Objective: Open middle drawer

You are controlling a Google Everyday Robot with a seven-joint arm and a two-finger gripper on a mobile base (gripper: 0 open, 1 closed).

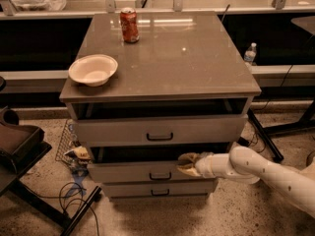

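Observation:
The middle drawer [133, 172] is the second of three grey fronts in the cabinet, with a small black bar handle [160, 176] at its centre. It stands a little way out, with a dark gap above its front. My gripper [187, 164] reaches in from the right on a white arm [256, 168]. It sits at the top edge of the middle drawer's front, just right of and above the handle. The top drawer [160, 130] also stands slightly out. The bottom drawer [160, 189] is in.
A white bowl [93, 70] and a red can [129, 25] stand on the cabinet top [172, 58]. A dark chair [17, 146] and cables [74, 195] lie on the floor at left. A water bottle [250, 53] stands behind at right, with black stand legs [266, 136] beside the cabinet.

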